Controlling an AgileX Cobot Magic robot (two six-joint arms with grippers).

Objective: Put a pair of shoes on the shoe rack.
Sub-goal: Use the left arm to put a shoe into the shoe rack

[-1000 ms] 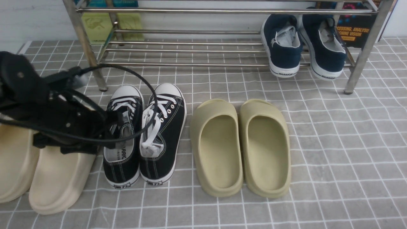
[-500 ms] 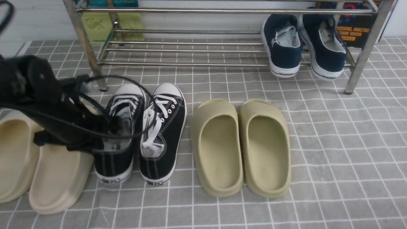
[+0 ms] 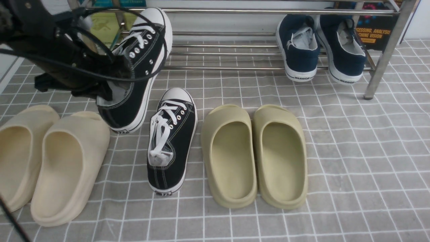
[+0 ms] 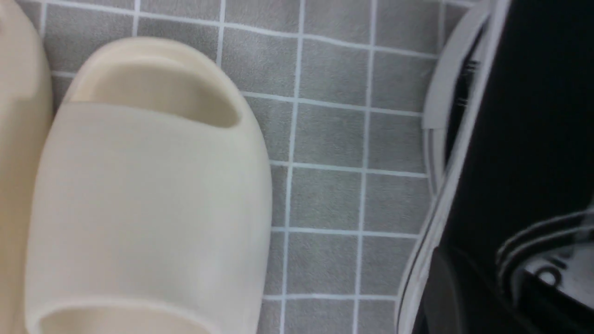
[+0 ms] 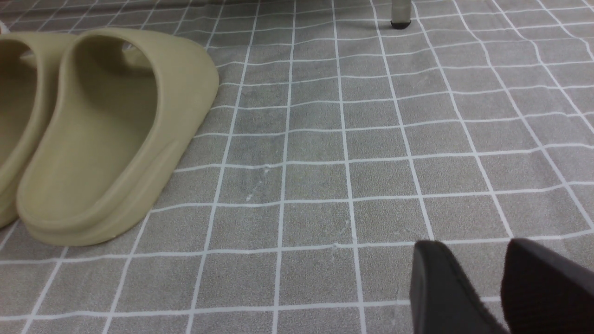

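Note:
One black canvas sneaker (image 3: 142, 64) hangs in the air in front of the shoe rack (image 3: 228, 53), toe tilted up toward the rods. My left gripper (image 3: 112, 84) is shut on its inner collar near the heel. In the left wrist view the sneaker's black side and white sole (image 4: 533, 139) fill one edge. The other black sneaker (image 3: 171, 141) stands on the mat, toe toward the rack. My right gripper (image 5: 473, 246) is open over bare mat, nothing between its fingers; it does not show in the front view.
Navy sneakers (image 3: 319, 47) sit on the rack's right end. Olive slides (image 3: 255, 154) lie right of the standing sneaker, cream slides (image 3: 50, 158) lie left, below the lifted shoe. A rack leg (image 3: 379, 67) stands at right. Books lean behind the rack.
My left gripper closed on the left sneaker's collar and lifted it up and forward toward the rack, toe rising. The other sneaker and the right gripper stayed put.

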